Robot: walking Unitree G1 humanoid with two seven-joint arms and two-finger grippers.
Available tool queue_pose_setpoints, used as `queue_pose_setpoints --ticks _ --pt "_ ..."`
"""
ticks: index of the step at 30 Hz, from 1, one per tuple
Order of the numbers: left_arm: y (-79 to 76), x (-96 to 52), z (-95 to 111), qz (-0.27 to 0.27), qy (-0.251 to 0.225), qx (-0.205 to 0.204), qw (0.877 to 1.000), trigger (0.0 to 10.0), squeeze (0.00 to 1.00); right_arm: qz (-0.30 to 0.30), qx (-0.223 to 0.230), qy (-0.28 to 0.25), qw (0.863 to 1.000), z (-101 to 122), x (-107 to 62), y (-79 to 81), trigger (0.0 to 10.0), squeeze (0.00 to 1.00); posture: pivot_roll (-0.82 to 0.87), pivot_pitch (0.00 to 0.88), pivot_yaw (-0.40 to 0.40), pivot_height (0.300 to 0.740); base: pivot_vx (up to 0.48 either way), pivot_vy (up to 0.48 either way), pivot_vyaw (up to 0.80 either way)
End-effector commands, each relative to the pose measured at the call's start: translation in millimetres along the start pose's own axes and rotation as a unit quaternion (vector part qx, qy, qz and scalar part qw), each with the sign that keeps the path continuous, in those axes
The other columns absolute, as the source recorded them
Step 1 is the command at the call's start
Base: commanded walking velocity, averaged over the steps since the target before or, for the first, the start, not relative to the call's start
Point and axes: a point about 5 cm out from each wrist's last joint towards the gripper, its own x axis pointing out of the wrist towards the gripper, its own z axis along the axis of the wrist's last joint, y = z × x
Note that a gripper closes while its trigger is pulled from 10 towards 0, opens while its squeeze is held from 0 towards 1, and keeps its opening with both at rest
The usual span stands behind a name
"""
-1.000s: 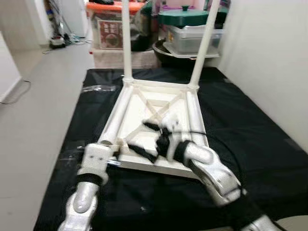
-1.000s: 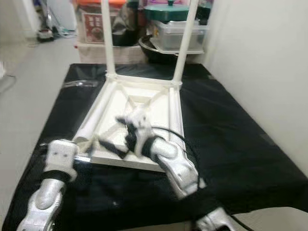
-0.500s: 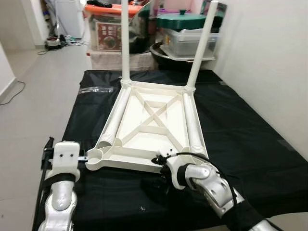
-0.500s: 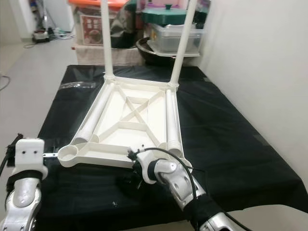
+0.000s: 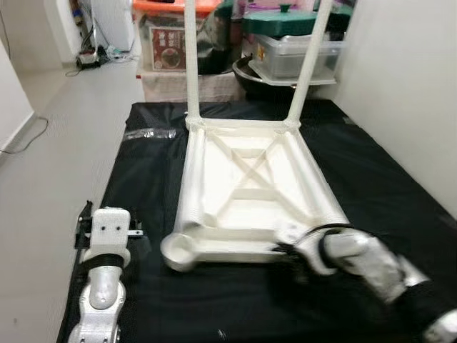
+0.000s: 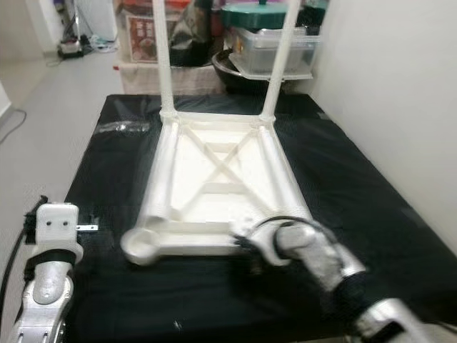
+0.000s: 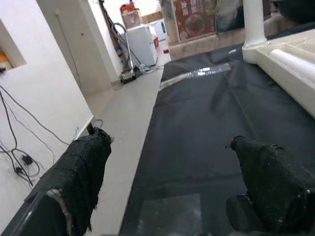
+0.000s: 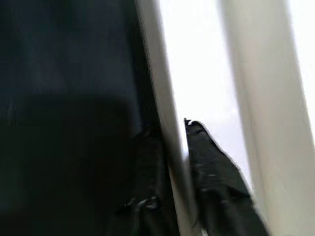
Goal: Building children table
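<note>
A white children's table (image 5: 214, 184) lies upside down on a black mat (image 5: 385, 193). Two white legs (image 5: 191, 57) (image 5: 308, 64) stand upright at its far corners. An empty round leg socket (image 5: 178, 250) is at the near left corner. My right gripper (image 5: 285, 256) is at the table's near edge. In the right wrist view its fingers (image 8: 216, 187) are shut on the white rim (image 8: 165, 98), one on each side. My left arm (image 5: 111, 232) is over the mat's near left edge. My left gripper (image 7: 170, 140) is open with nothing in it.
Storage boxes (image 5: 168, 43), a green-lidded pot (image 5: 282, 21) and clear bins (image 5: 296, 57) are stacked beyond the mat. A white wall (image 5: 407, 93) runs along the right. A strip of clear tape lies on the mat's far left. Bare floor (image 5: 64, 143) lies to the left.
My right arm has swung to the right along the table's near edge, and the table's near end has shifted right with it. The left arm has moved left, away from the table's corner.
</note>
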Motion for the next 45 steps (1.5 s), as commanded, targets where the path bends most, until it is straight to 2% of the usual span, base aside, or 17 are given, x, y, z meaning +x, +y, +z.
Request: queue_pose_setpoints --ticks 1,5,6,7,9,16,17,18,19,29,36,37,38,39,41,43,45 --pt "-5.1 -1.7 -3.1 -0.004 0.005 0.001 1.000 10.0 0.00 0.058 -0.012 0.074 0.996 -31.0 -10.2 13.0 0.0 0.00 0.06 0.000 -0.098 0.740 0.000 0.000 0.00" --pt "-12.6 -3.8 -3.9 -0.014 0.007 -0.005 1.000 10.0 0.00 0.072 -0.013 0.093 0.993 -44.1 -37.4 11.9 0.0 0.00 0.05 0.000 -0.096 0.740 0.000 0.000 0.00" --pt "-14.1 -3.9 -4.1 -0.018 0.008 -0.006 1.000 10.0 0.00 0.073 -0.013 0.070 0.995 -38.1 -39.0 12.8 4.4 0.00 0.04 0.000 -0.090 0.740 0.000 0.000 0.00" --pt "-14.1 -3.9 -4.1 -0.018 0.008 -0.006 1.000 10.0 0.00 0.073 -0.013 0.070 0.995 -38.1 -39.0 12.8 4.4 0.00 0.04 0.000 -0.090 0.740 0.000 0.000 0.00" --pt "-15.9 -3.6 -4.6 -0.024 0.009 -0.007 1.000 10.0 0.00 0.080 -0.026 0.043 0.996 -28.9 -37.3 17.0 10.0 0.00 0.04 0.000 -0.088 0.740 0.000 0.000 0.00" --pt "-15.4 -1.3 -3.4 -0.032 0.005 -0.005 0.999 10.0 0.00 0.037 -0.069 0.035 0.996 -20.7 -28.1 6.4 10.0 0.00 0.05 0.000 -0.083 0.740 0.000 0.000 0.00" --pt "-13.9 -1.0 -3.5 -0.032 0.004 -0.003 0.999 10.0 0.00 0.021 -0.058 0.005 0.998 -10.4 -28.7 -0.4 10.0 0.28 0.05 0.000 -0.083 0.740 0.000 0.000 0.00" --pt "-12.7 -0.8 -3.7 -0.032 0.004 -0.002 0.999 10.0 0.00 0.013 -0.051 -0.017 0.998 -3.1 -29.5 -4.6 10.0 0.28 0.06 0.000 -0.082 0.740 0.000 0.000 0.00" --pt "-11.3 -0.7 -3.9 -0.031 0.004 -0.001 1.000 10.0 0.00 0.020 -0.045 -0.044 0.998 6.0 -33.5 -5.8 10.0 1.00 0.06 0.000 -0.082 0.740 0.000 0.000 0.00" --pt "-9.3 -3.3 -6.2 -0.030 0.008 0.000 1.000 10.0 0.00 -0.012 -0.110 -0.078 0.991 34.7 -86.7 -25.0 10.0 1.00 0.06 0.000 -0.068 0.740 0.000 0.000 0.00" --pt "-10.8 -1.7 -4.0 -0.036 0.003 -0.003 0.999 10.0 0.00 -0.062 -0.108 -0.128 0.984 51.0 -93.9 -38.8 10.0 1.00 0.06 0.000 -0.063 0.740 0.000 0.000 0.00" --pt "-10.4 -1.7 -3.7 -0.037 0.002 -0.006 0.999 10.0 0.00 -0.147 -0.087 -0.184 0.968 68.2 -85.9 -54.8 10.0 0.47 0.06 0.000 -0.064 0.740 0.000 0.000 0.00" --pt "-10.4 -1.7 -3.7 -0.037 0.002 -0.006 0.999 10.0 0.00 -0.147 -0.087 -0.184 0.968 68.2 -85.9 -54.8 10.0 0.47 0.06 0.000 -0.064 0.740 0.000 0.000 0.00" --pt "-9.4 -2.4 -3.5 -0.035 0.003 -0.009 0.999 10.0 0.00 -0.240 -0.041 -0.251 0.937 88.4 -71.3 -68.3 10.0 0.00 0.08 0.000 -0.070 0.740 0.000 0.000 0.00" --pt "-8.8 -3.1 -3.3 -0.033 0.004 -0.011 0.999 10.0 0.00 -0.296 -0.004 -0.290 0.910 101.1 -62.1 -75.6 10.0 0.00 0.09 0.000 -0.070 0.740 0.000 0.000 0.00" --pt "-7.4 -6.7 -3.3 -0.032 0.008 -0.021 0.999 10.0 0.00 -0.353 0.097 -0.337 0.867 116.4 -30.7 -74.1 10.0 0.00 0.11 0.000 -0.078 0.740 0.000 0.000 0.00" --pt "-6.5 -9.0 -3.8 -0.036 0.011 -0.022 0.999 10.0 0.00 -0.349 0.128 -0.348 0.861 122.9 -14.2 -66.4 10.0 0.00 0.12 0.000 -0.074 0.740 0.000 0.000 0.00"
